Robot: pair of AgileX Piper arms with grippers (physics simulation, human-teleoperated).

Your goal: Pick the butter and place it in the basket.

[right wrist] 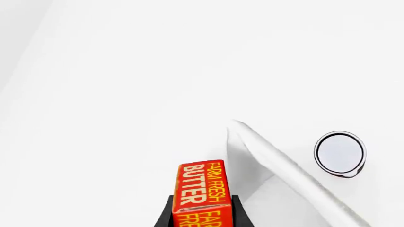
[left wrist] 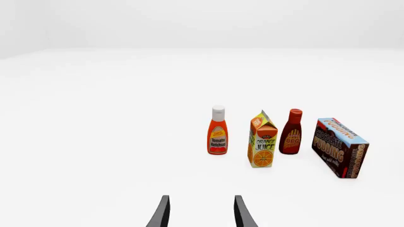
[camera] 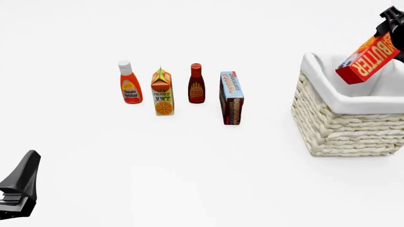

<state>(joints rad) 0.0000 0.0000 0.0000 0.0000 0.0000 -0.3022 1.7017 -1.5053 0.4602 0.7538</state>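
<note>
Right tool (right wrist: 200, 215) pinching butter (camera: 367, 60) — long axis tilted, low end toward basket (camera: 341, 127); left tool (left wrist: 200, 213) spread.

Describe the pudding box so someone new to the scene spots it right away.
Start at the big wicker basket on the right of the front view, then look left to the row of four groceries on the table. The chocolate pudding box is the row's end nearest the basket, next to the BBQ sauce bottle. It is the only flat-sided brown-and-blue box; the others are two bottles and a gable-topped orange juice carton.
</note>
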